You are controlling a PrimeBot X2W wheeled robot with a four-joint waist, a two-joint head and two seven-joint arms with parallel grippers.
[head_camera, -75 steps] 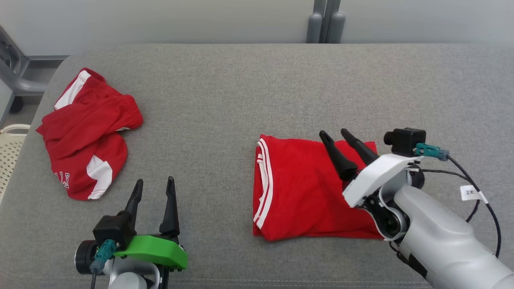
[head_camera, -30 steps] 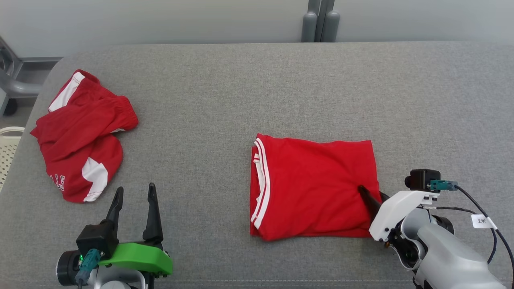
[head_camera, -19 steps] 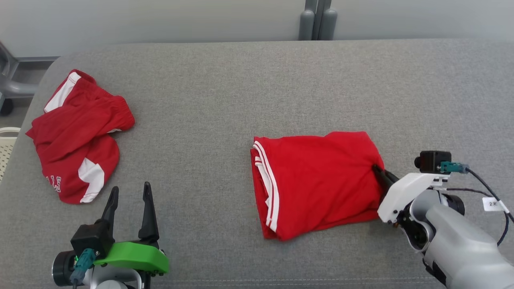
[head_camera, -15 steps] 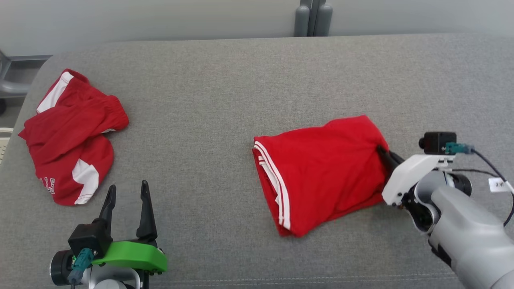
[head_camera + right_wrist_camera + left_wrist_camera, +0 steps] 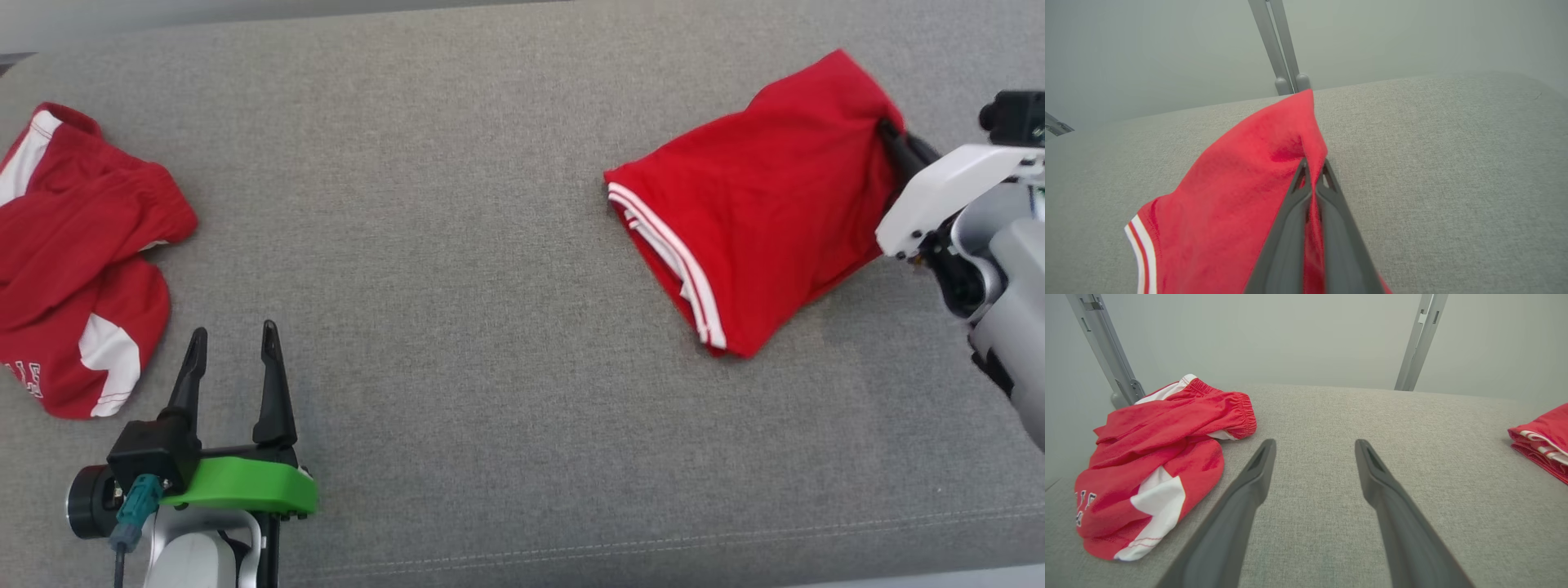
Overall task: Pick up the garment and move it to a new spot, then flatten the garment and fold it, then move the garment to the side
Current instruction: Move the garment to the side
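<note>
The folded red garment (image 5: 751,204) with white stripes along its left edge lies at the upper right of the grey surface, its right corner lifted. My right gripper (image 5: 886,135) is shut on that corner. In the right wrist view the two fingers (image 5: 1290,228) pinch the red garment (image 5: 1237,196), which drapes down to the left. My left gripper (image 5: 233,359) stands open near the front left, fingers pointing away, with nothing between them. The left wrist view has the left gripper (image 5: 1314,449) over bare fabric and the garment (image 5: 1541,441) at its right edge.
A second red and white garment (image 5: 73,261) lies crumpled at the far left, also in the left wrist view as a crumpled heap (image 5: 1159,457). The grey cushioned surface (image 5: 457,245) stretches wide between the two. Metal posts (image 5: 1280,45) stand behind it.
My right gripper closed on the garment's right corner and dragged it back and to the right, turning it. The head camera has also shifted. The left gripper stayed open.
</note>
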